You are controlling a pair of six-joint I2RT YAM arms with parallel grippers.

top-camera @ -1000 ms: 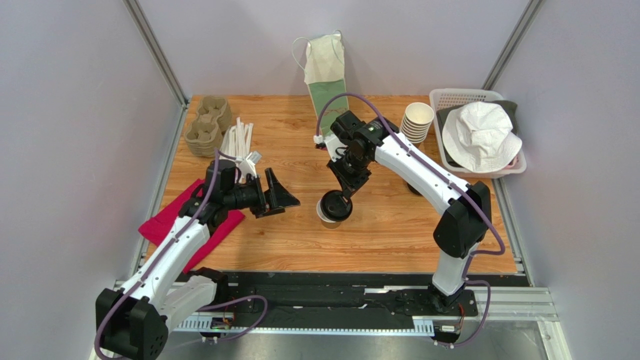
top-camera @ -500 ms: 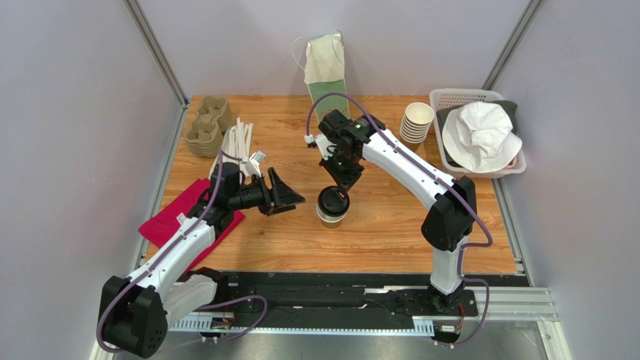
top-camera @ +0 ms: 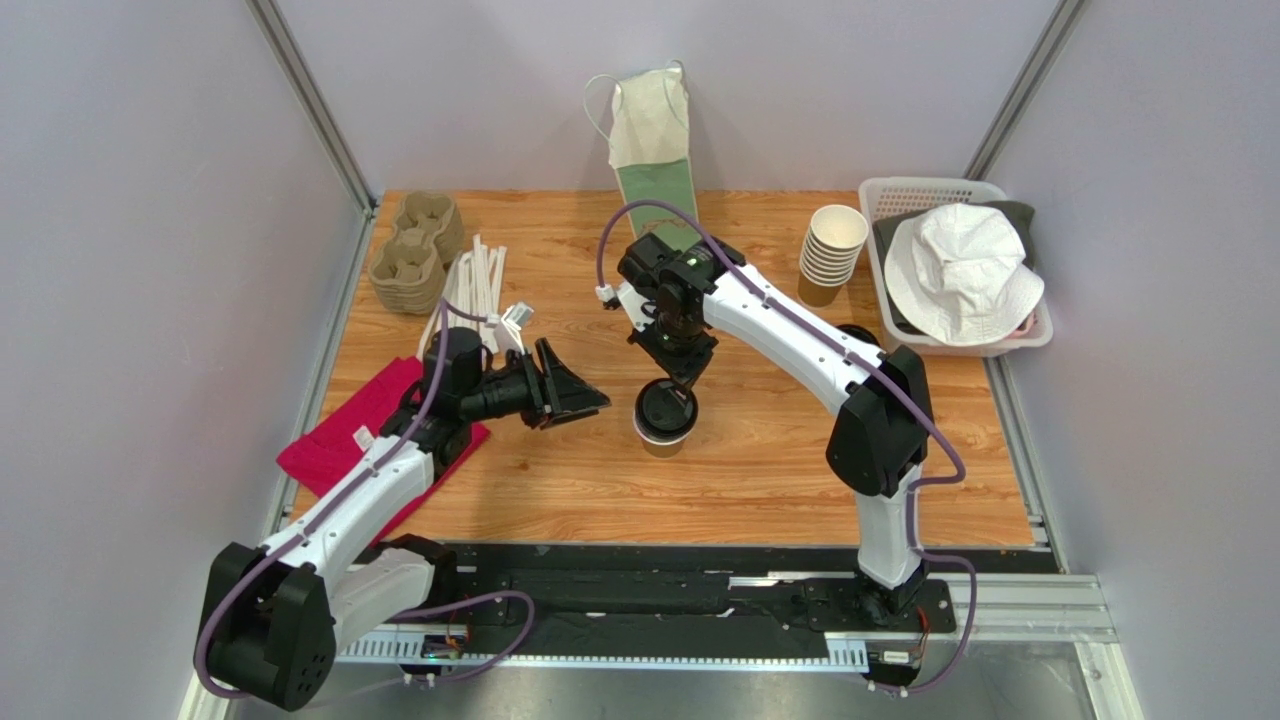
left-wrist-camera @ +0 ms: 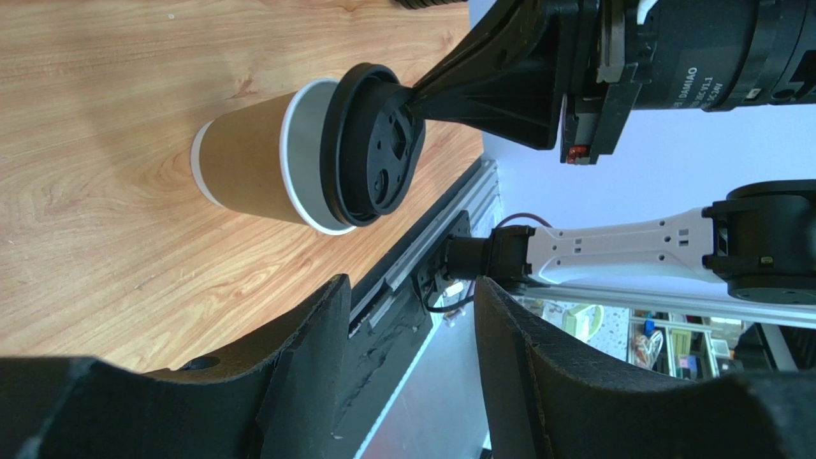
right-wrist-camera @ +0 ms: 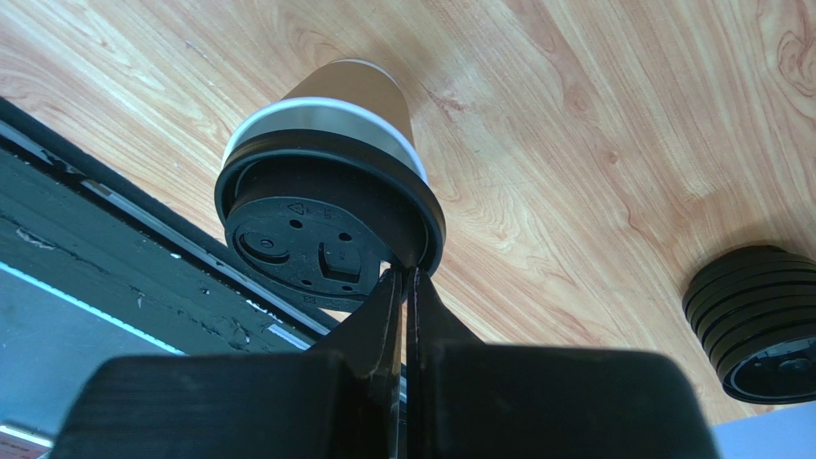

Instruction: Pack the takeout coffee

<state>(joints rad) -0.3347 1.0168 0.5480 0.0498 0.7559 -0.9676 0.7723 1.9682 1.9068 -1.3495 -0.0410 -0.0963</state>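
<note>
Since a second ago the left gripper [top-camera: 579,402] has narrowed, its jaws still apart and empty just beside the takeout coffee [top-camera: 663,416]. That kraft cup stands upright on the table [top-camera: 932,480], black lid [right-wrist-camera: 321,239] held just over it, the closed tips of the right gripper [right-wrist-camera: 404,277] touching its rim. Packing seems unstarted; the bag [top-camera: 654,150] stands far behind.

The coffee [top-camera: 663,416] stands mid-table. My left pincer [top-camera: 579,393] is just left of it, and my right pincer [top-camera: 684,387] touches its lid from the far side. The bag [top-camera: 652,143] stands far centre, trays [top-camera: 416,251] far left, the cloth [top-camera: 338,443] near left. Cups [top-camera: 834,245] sit left of the far-right basket [top-camera: 902,195], which holds a hat [top-camera: 962,270].
</note>
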